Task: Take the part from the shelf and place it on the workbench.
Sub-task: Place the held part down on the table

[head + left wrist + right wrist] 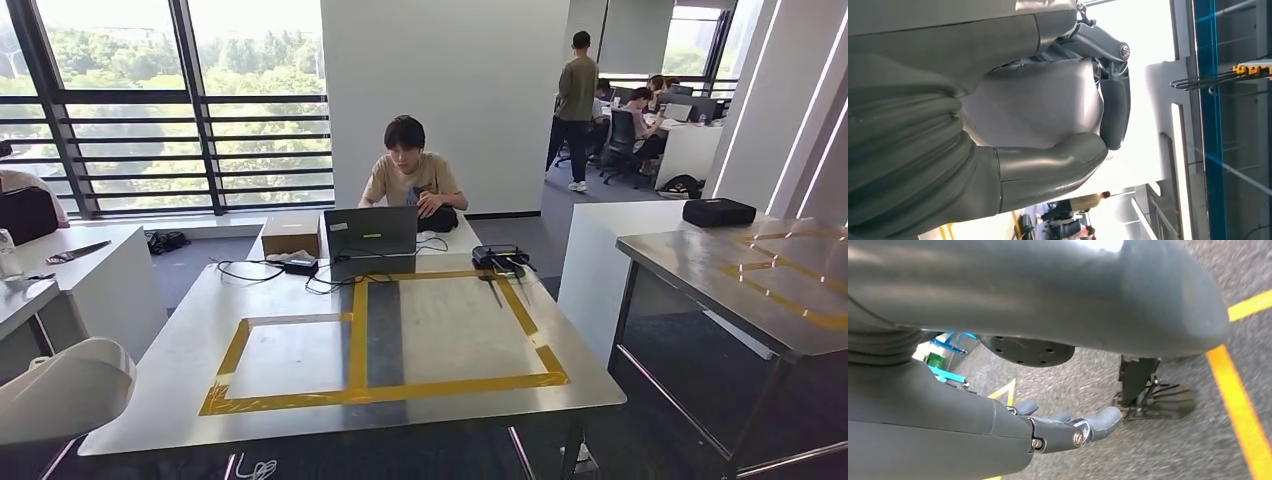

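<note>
So the pick looks done and the drop-off isn't. The smooth silver-grey moulded part (1038,107) is in the left hand (1048,150), thick grey thumb (1053,162) pressed against one side and a dark finger (1113,115) hooked over the far edge, so that hand is clamped on it. In the head view you can just catch a pale rounded shape (60,390) off the near left corner of the steel bench (180,370), which I'd guess is that same part, up in the air and not on the surface. The yellow tape rectangles (360,390) have nothing sitting in them yet. What's left, I reckon: swing it over the bench, set it down, let go. Right hand (1063,427) hangs over the grey floor (1173,450), fingers loosely apart, holding nothing
</note>
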`<action>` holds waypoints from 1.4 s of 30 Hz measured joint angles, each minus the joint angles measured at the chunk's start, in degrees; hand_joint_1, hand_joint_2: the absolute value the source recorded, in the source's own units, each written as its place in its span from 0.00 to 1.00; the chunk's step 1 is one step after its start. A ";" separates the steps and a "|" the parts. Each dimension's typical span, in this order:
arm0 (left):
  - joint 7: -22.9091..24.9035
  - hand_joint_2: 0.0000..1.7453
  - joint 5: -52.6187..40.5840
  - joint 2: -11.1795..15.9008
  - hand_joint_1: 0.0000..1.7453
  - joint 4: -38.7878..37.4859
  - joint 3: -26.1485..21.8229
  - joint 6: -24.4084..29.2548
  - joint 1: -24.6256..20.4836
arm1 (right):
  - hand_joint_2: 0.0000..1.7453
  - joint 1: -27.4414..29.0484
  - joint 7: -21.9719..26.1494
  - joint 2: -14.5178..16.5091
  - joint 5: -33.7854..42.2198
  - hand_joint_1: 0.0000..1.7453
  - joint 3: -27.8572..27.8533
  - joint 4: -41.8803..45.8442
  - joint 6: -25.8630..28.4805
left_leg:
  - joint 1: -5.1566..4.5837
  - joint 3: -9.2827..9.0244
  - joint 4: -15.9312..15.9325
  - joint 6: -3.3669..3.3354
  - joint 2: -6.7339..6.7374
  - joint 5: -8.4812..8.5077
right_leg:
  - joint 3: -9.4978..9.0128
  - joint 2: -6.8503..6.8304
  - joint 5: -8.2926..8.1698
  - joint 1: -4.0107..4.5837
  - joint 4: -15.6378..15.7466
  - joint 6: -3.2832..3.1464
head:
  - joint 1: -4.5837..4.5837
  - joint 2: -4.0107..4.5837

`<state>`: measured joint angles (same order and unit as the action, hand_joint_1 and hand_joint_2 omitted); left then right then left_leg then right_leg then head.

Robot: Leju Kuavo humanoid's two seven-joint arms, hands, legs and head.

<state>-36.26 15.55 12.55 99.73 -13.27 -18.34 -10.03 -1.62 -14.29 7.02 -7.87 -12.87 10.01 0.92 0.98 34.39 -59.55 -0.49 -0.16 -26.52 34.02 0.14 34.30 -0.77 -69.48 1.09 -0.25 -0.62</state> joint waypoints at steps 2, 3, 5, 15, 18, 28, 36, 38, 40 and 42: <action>0.18 1.00 0.04 0.00 1.00 -0.03 0.00 0.00 -0.13 | 0.00 0.10 0.00 -0.01 -0.02 0.00 -0.05 0.00 -0.03 | -0.23 -0.73 0.00 -0.21 -0.05 -0.82 | 4.77 0.00 2.12 0.08 -5.53 0.04 | 0.14 0.00; 0.22 1.00 0.07 0.00 1.00 -0.04 0.00 0.00 -0.13 | 0.00 0.21 -0.01 -0.01 -0.03 0.00 -0.08 0.00 -0.03 | -0.32 -1.27 -0.01 -0.22 -0.11 -1.27 | 5.96 0.00 1.91 0.14 -5.77 -0.03 | 0.19 0.00; 0.26 1.00 0.24 0.00 1.00 -0.04 0.00 0.00 -0.15 | 0.00 0.33 -0.03 -0.02 -0.03 0.00 -0.12 0.00 -0.03 | -0.48 -2.63 0.00 -0.10 -0.18 -2.27 | 5.43 0.00 -2.41 0.35 -0.48 -0.54 | 0.27 0.00; -0.03 1.00 0.54 0.14 1.00 -0.01 0.02 0.00 0.00 | 0.00 0.25 0.18 -0.08 -0.26 0.00 -0.23 0.00 0.00 | -0.58 -1.13 -8.65 2.43 -0.18 -6.99 | -0.34 0.07 -7.06 0.74 9.78 -3.62 | -0.15 0.01; -0.16 1.00 0.51 0.11 1.00 -0.09 0.02 0.00 0.65 | 0.00 0.43 0.38 -0.08 -0.27 0.00 -0.26 0.00 0.03 | -0.47 4.45 -14.78 2.87 -0.16 -8.90 | -1.45 0.14 -5.85 0.80 9.77 -3.71 | -0.23 0.00; -2.17 1.00 -0.05 -0.09 1.00 0.05 -0.07 -0.17 3.19 | 0.00 0.61 0.06 0.03 -0.21 0.00 -0.31 0.00 0.30 | -0.71 0.18 0.07 -0.13 -0.13 0.29 | -3.87 0.18 -2.92 0.94 7.57 -1.16 | -0.30 0.00; -2.17 1.00 -0.06 -0.42 1.00 -0.41 -0.07 -0.18 3.07 | 0.00 0.81 -0.07 0.03 -0.21 0.00 -0.31 0.00 0.17 | -0.65 -2.84 0.22 -0.44 -0.16 -2.32 | 4.65 0.06 -4.61 0.28 2.01 0.00 | 0.11 0.01; -2.15 1.00 -0.05 -0.38 1.00 -0.62 -0.07 -0.17 2.73 | 0.00 0.77 -0.05 0.02 -0.23 0.00 -0.30 -0.01 0.10 | -0.73 -3.66 0.22 0.13 -0.17 -3.08 | 2.71 -0.09 -6.87 0.47 7.73 -0.45 | 0.12 0.01; -2.10 1.00 -0.06 -0.23 1.00 -0.75 -0.06 -0.20 2.37 | 0.00 0.76 -0.03 0.02 -0.28 0.00 -0.29 -0.02 0.05 | -0.77 -4.12 0.04 0.97 -0.21 -3.41 | 1.90 -0.12 -6.29 0.77 9.29 -1.22 | 0.04 0.00; -2.06 1.00 -0.04 -0.02 1.00 -0.88 -0.05 -0.25 2.19 | 0.00 0.74 -0.03 0.01 -0.36 0.00 -0.31 -0.02 0.02 | -0.65 -4.54 -0.94 1.78 -0.16 -3.50 | 0.57 0.04 -6.90 0.72 9.77 -2.23 | -0.02 0.00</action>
<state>-38.31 15.51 12.52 98.85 -13.32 -18.59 -7.83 -0.87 -14.32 7.02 -8.23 -13.17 9.99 0.95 0.33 29.85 -60.48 1.29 -0.32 -30.02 34.59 0.17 27.40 -0.05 -59.71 -1.14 -0.27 -0.62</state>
